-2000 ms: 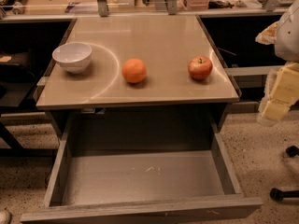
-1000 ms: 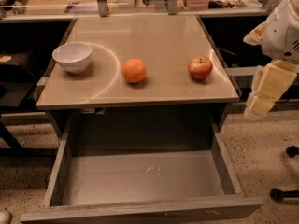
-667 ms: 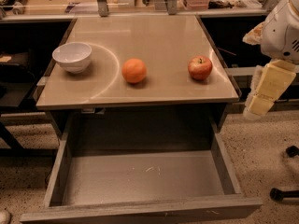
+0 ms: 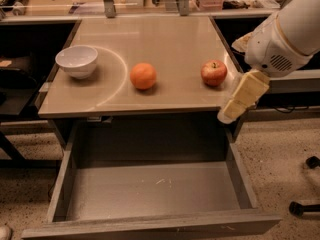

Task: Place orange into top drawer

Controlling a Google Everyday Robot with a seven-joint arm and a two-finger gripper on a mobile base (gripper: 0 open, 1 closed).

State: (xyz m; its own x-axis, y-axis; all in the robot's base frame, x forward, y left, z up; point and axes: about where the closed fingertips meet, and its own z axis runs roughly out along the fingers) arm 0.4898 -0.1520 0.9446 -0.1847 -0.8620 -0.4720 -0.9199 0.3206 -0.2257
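The orange (image 4: 143, 76) sits on the tan tabletop (image 4: 165, 39), near its middle front. The top drawer (image 4: 150, 189) is pulled open below the table, and its scuffed grey bottom holds nothing. My gripper (image 4: 240, 99) hangs from the white arm (image 4: 285, 39) at the table's right front corner, pointing down and to the left. It is to the right of the orange, holds nothing that I can see, and is just right of and below the apple.
A red-yellow apple (image 4: 213, 73) with a stem sits right of the orange. A white bowl (image 4: 77, 60) stands at the left of the tabletop. Dark shelves flank the table. Chair casters (image 4: 302, 206) stand on the speckled floor at the right.
The arm and gripper have moved left and inward, from the right edge of the view to the table's right front corner. The orange, apple, bowl and drawer have not moved.
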